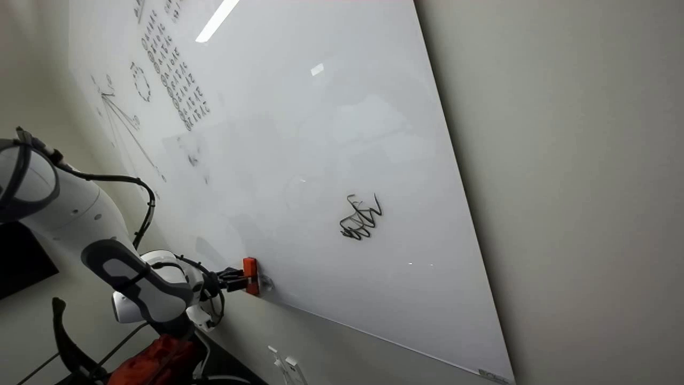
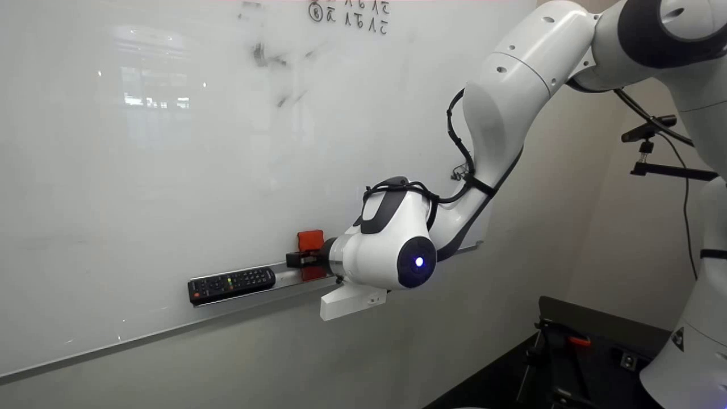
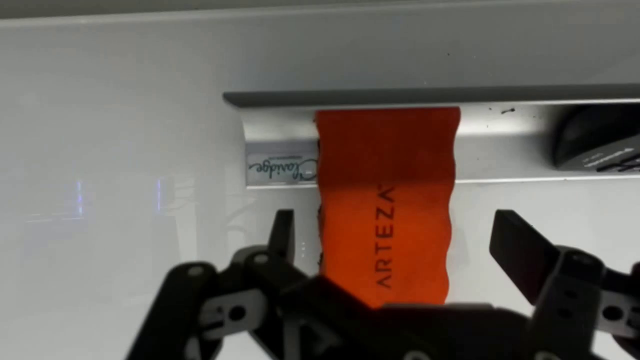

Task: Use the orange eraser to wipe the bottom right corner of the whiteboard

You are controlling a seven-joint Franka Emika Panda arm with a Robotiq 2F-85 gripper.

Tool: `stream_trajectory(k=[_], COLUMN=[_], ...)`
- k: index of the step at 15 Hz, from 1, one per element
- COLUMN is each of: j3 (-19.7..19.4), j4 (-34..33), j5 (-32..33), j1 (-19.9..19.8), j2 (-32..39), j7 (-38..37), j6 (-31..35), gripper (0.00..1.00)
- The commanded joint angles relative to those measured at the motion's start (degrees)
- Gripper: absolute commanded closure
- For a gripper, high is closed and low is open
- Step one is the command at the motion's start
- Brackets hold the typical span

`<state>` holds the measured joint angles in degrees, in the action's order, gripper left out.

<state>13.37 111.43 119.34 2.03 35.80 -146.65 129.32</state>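
The orange eraser [image 3: 385,225] stands upright in the narrow ledge at the foot of the whiteboard [image 3: 125,115]. My gripper [image 3: 402,240] is open around it in the wrist view, one finger [image 3: 282,232] on each side, with a gap left and right. The palm hides the eraser's near end. In both exterior views the gripper [image 2: 302,259] reaches across the eraser [image 2: 310,241] [image 1: 250,264] close to the board. A black scribble [image 1: 360,219] marks the whiteboard [image 1: 310,149], towards its bottom right corner; the arm's cable sits beside that scribble [image 2: 459,172] in an exterior view.
A black remote [image 2: 232,284] lies in the same ledge [image 2: 288,277], beside the eraser. Grid-like writing [image 1: 173,75] and grey smudges [image 2: 260,55] show higher on the board. Below its lower edge, white fixtures [image 1: 288,366] stick out from the wall.
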Motion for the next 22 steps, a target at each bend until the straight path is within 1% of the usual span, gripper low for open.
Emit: stream_trajectory(k=[1, 6, 14, 22], j3=[-0.7, -0.8, -0.8, -1.2], j4=[-2.4, -3.1, -1.2, 0.3], j5=[-2.6, -3.0, -2.5, -2.0], j1=[0.8, 1.2, 2.6, 2.6], j2=[1.5, 2.2, 1.2, 0.4], j7=[-0.5, -0.3, -0.4, 0.2], j6=[-0.3, 0.0, -1.1, -1.1], gripper=[0.00, 0.00, 0.00, 0.00])
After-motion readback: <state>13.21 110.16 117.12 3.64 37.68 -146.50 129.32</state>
